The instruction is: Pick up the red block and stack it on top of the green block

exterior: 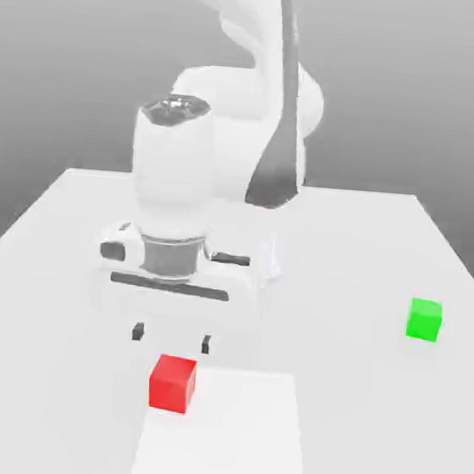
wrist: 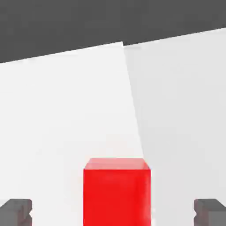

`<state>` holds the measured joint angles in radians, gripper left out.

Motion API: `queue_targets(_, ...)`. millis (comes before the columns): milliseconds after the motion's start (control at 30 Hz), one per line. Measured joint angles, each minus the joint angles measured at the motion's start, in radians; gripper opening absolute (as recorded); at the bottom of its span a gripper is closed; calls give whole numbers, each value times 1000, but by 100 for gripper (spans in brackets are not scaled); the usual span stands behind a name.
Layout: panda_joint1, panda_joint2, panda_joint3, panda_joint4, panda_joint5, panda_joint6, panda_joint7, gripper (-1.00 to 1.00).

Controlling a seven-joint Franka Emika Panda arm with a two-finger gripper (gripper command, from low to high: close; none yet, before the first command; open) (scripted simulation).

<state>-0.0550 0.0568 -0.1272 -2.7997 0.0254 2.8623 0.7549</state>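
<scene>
Approach step: the gripper (exterior: 171, 336), jaws spread wide and empty, hangs apparently just above the red block (exterior: 172, 382), which lies between its fingertips (wrist: 16, 211). Next: descend, clench. The green block (exterior: 424, 320) sits well apart.

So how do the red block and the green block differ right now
The red block is red and sits just below the open gripper; the green block is green and stands apart toward the exterior view's right. Red lies at the lighter patch's edge, green on plain table. Both are similar-sized plain cubes.
</scene>
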Motion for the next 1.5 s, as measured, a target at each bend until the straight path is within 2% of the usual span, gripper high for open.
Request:
queue_targets(133,-38,144,53,17,62,121,-45,0)
queue_targets(167,-48,168,65,20,71,142,-51,-100)
queue_targets(400,-51,168,67,21,67,142,-48,-100)
queue_targets(600,-34,-22,28,-7,-15,-20,12,-100)
queue_targets(667,-48,-69,62,-14,-15,-60,12,-100)
queue_targets(867,260,-129,236,-22,46,-110,-33,-100)
queue_targets(1267,720,-227,599,-32,154,-188,-113,-100)
queue_targets(1367,722,-146,629,-31,78,-113,-60,-100)
queue_targets(1467,721,-32,595,-27,-79,-14,51,-100)
queue_targets(1500,734,7,566,-25,-143,18,96,100)
